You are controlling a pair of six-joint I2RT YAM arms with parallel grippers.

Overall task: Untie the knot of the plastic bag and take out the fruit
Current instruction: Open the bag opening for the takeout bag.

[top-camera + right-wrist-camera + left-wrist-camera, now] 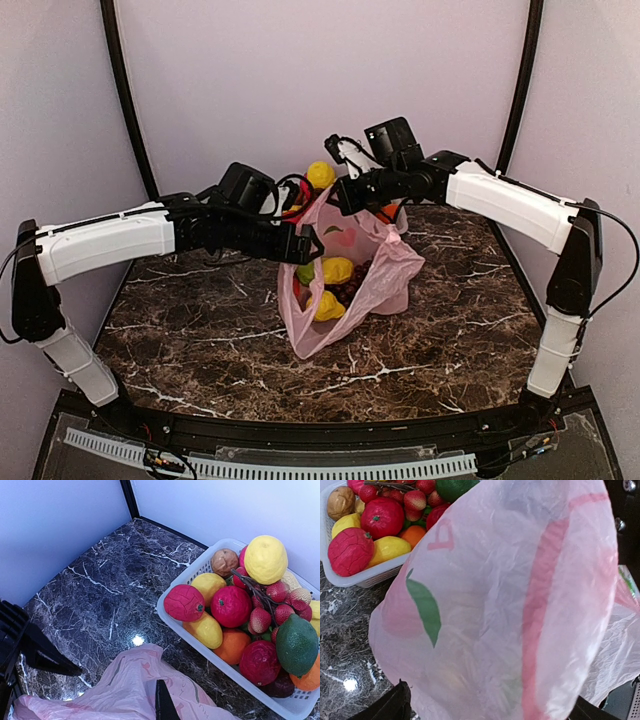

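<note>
So, the plastic bag (pixel 385 270) sat slumped near the middle of the marble table (pixel 200 330) with its top edge drawn up toward the back. I couldn't pick out the knot anywhere, so it was either hidden in the folds or already loose. Low in the bag you could see the fruit: a yellow one (pixel 337 270), a green one (pixel 305 273) and the dark grape bunch (pixel 350 290). Whether that was through the mouth or just through the thin pink film, I couldn't tell. The right gripper (pixel 345 192) had its fingers pinched together on the bag's upper rim, with film bunched round the tip in its wrist view. The left gripper (pixel 305 243) was spread wide just beside the rim on the other side. Its wrist camera was basically all pink film sitting between the two fingers, nothing pinched. My read was that the step in hand was getting a second hold on the rim so the mouth could be pulled wide. To do it well, I'd have the left close on a single layer near the edge, not a fistful, and hold the right's pinch high so the fruit sat at the bottom. I'd go slow and pull sideways, since that film looked like it'd slip or tear. I'd also mind the white basket (pixel 370 579) just behind, heaped with other fruit and easy to bump.
</note>
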